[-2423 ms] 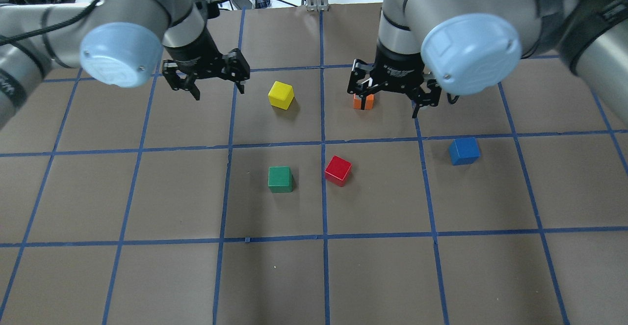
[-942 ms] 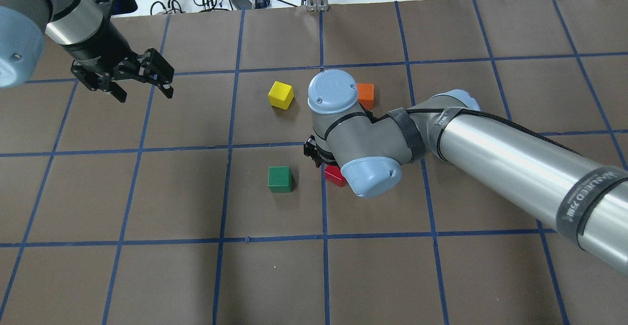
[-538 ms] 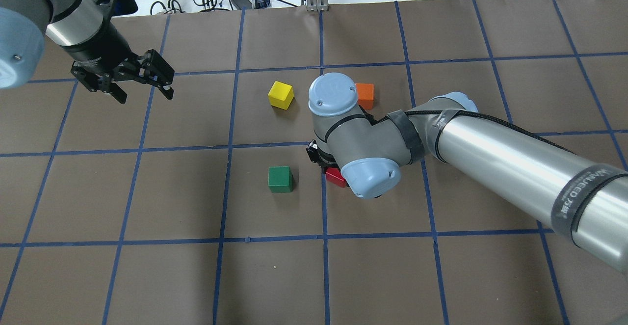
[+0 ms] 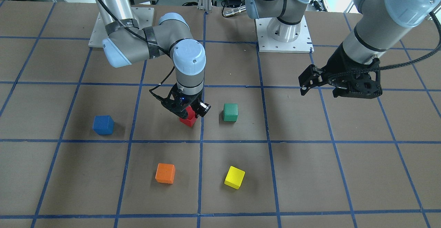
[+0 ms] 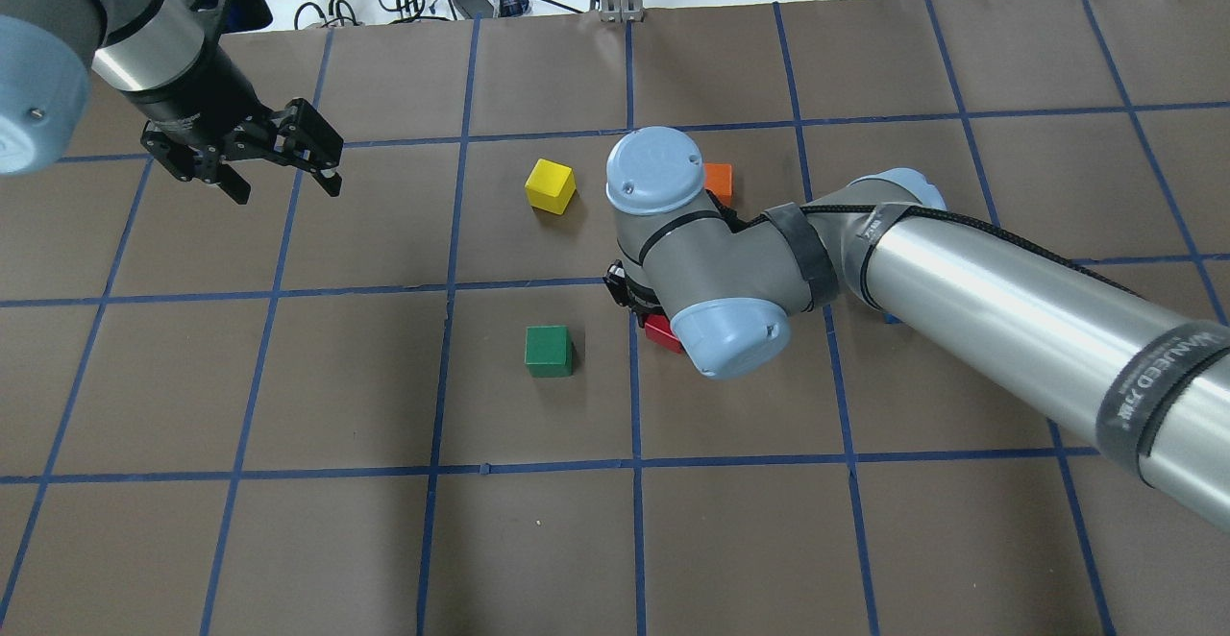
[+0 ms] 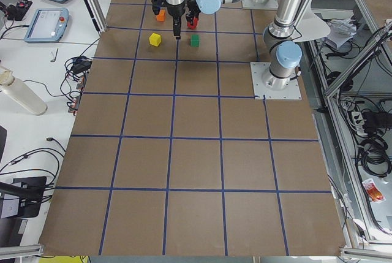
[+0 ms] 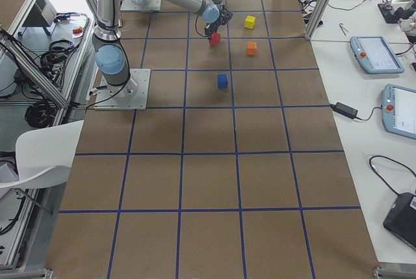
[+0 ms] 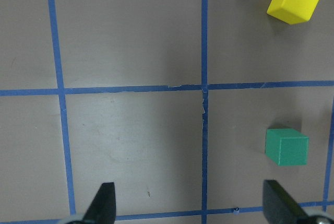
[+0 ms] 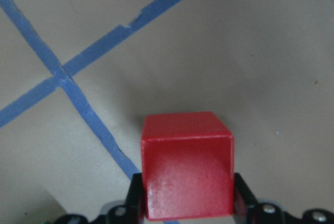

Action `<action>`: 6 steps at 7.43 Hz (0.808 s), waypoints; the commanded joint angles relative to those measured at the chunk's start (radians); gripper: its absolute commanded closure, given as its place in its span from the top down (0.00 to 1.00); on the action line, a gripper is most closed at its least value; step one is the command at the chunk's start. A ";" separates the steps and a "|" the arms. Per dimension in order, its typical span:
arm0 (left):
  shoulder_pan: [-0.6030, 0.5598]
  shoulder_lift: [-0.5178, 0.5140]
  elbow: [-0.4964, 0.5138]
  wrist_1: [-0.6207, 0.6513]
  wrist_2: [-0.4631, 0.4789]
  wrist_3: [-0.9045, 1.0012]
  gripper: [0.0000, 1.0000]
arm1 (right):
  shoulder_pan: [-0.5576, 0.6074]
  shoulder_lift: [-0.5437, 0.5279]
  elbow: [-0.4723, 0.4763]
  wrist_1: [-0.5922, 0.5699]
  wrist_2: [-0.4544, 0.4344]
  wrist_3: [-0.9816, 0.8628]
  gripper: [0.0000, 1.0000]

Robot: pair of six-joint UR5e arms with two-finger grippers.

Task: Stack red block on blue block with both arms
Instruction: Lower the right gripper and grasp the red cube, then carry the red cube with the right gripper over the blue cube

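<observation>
The red block [image 4: 188, 119] is held between the fingers of my right gripper [image 4: 187, 114], near the table's middle beside a blue tape line. In the right wrist view the red block [image 9: 188, 166] sits clamped in the right gripper [image 9: 188, 205], slightly off the paper with a shadow under it. In the overhead view only a corner of the red block [image 5: 660, 332] shows under the right wrist. The blue block [image 4: 103, 124] stands alone about one grid square away; the right arm hides it in the overhead view. My left gripper [image 5: 283, 184] is open and empty, far off.
A green cube [image 4: 230, 112] stands close beside the red block. An orange cube [image 4: 165, 173] and a yellow cube [image 4: 234, 177] lie farther from the robot. The brown paper table [image 4: 310, 173] has a blue tape grid.
The right arm swung from over the orange cube down to the red block and closed on it; the block now sits slightly higher. The left arm drew back to its own side.
</observation>
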 commanded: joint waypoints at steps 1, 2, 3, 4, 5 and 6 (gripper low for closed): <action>-0.001 -0.001 0.000 0.000 -0.001 -0.001 1.00 | -0.058 -0.096 -0.008 0.086 -0.071 -0.186 0.00; -0.001 -0.001 0.000 0.002 -0.001 -0.001 1.00 | -0.114 -0.155 -0.005 0.130 -0.088 -0.302 0.00; -0.001 -0.001 0.001 0.002 -0.001 -0.001 1.00 | -0.186 -0.198 -0.005 0.153 -0.079 -0.405 0.00; -0.001 -0.001 0.001 0.002 -0.001 -0.001 1.00 | -0.249 -0.233 -0.005 0.187 -0.080 -0.557 0.00; -0.001 -0.001 0.001 0.002 0.001 -0.001 1.00 | -0.305 -0.246 -0.002 0.200 -0.086 -0.705 0.00; -0.001 -0.001 0.000 0.000 0.001 -0.001 1.00 | -0.352 -0.246 -0.002 0.198 -0.089 -0.825 0.00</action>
